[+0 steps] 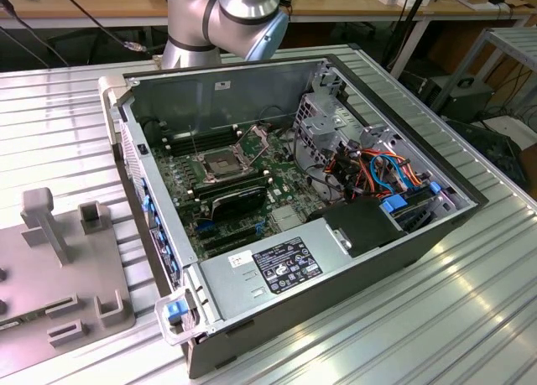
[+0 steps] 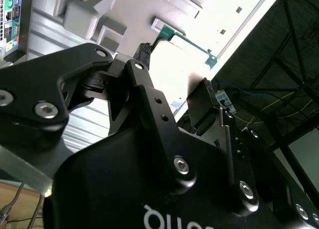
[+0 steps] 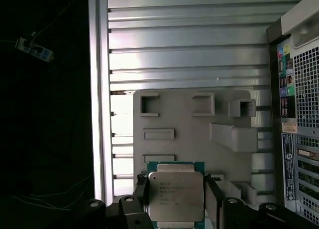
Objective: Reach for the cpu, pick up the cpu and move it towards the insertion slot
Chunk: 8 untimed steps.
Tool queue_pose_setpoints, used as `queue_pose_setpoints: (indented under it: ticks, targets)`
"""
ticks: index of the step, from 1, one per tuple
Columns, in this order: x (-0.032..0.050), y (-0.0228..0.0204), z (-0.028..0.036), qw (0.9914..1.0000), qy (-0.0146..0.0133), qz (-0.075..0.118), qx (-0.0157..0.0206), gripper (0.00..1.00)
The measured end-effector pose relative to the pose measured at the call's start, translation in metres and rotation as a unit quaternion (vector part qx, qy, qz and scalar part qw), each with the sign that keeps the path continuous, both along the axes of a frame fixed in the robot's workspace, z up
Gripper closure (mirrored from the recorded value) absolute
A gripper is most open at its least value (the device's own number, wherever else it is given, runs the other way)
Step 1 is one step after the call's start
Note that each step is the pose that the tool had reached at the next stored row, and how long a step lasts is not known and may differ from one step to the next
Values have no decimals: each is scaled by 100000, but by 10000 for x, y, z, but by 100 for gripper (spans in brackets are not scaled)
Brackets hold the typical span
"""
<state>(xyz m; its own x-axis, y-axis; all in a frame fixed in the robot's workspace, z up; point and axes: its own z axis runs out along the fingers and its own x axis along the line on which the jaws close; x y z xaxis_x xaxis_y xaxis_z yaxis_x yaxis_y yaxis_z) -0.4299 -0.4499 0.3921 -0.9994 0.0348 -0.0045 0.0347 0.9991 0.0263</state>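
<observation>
From the exterior view the arm (image 1: 225,20) rises behind the open case (image 1: 294,209), socket (image 1: 220,161) bare inside. In the first wrist view the pincer (image 3: 175,201) grips the cpu (image 3: 176,195) above the grey fixture (image 3: 192,129) on the ribbed surface (image 3: 189,49).

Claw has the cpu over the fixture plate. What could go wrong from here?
1. The claw pinches the cpu only by its thin edges; it may slip or tilt.
2. It hangs outside the case wall; a low path could strike that.
3. At the insertion slot the flap stands raised; the cpu could catch it.
</observation>
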Motion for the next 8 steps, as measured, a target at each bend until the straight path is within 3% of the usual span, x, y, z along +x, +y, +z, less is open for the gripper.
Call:
queue_pose_setpoints:
  ticks: [8]
  targets:
    - [1,-1,96,100000,-4,7,2,45]
